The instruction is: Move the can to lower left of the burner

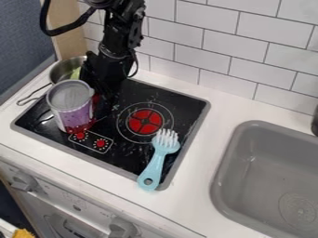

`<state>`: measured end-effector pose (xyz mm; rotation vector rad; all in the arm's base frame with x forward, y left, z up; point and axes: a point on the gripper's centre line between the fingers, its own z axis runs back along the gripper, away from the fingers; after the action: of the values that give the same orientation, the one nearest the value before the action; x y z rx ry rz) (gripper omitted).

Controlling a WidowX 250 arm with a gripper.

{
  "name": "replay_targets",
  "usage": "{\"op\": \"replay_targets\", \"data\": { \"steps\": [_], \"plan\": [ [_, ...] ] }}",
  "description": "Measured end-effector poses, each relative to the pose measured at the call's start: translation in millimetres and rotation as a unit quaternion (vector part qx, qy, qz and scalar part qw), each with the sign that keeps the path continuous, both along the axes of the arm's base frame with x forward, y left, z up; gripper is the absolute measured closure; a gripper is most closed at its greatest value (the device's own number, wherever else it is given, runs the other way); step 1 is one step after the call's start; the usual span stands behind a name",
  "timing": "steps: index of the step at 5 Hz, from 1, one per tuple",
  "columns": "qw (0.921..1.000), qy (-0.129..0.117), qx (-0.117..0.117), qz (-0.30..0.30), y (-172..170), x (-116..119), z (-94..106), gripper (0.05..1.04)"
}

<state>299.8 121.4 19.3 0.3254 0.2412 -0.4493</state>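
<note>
The gripper [102, 88] is low over the left back part of the black stove top, right beside the can and on its far right side. A purple and silver can [73, 109] stands at the left of the stove top, leaning slightly, with its grey end up. Whether the two touch is hard to make out, as the black gripper blends into the dark surface. The burner [144, 122], a red disc with rings around it, lies to the right of the can.
A light blue brush [159, 160] lies across the stove's front right part, bristles near the burner. Behind the can, a metal pot [61, 69] holds something green. Two red knob marks [90, 140] are at the stove's front. A grey sink [273, 172] is at right; a tiled wall rises behind.
</note>
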Motion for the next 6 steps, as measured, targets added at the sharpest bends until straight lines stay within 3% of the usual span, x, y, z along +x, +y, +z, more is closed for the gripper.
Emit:
{"op": "replay_targets", "data": {
  "steps": [1,3,4,5,6],
  "plan": [
    [1.0,0.001,-0.002,0.004,2,-2,-0.8,0.085],
    [0.9991,-0.036,-0.02,-0.001,-3,1,21.5,0.085],
    [0.9989,-0.041,-0.022,0.007,-3,0,27.6,0.085],
    [0.9977,-0.058,-0.033,0.01,-8,3,41.5,0.085],
    [0.9951,-0.09,-0.04,0.009,-12,5,61.8,0.085]
  ]
}}
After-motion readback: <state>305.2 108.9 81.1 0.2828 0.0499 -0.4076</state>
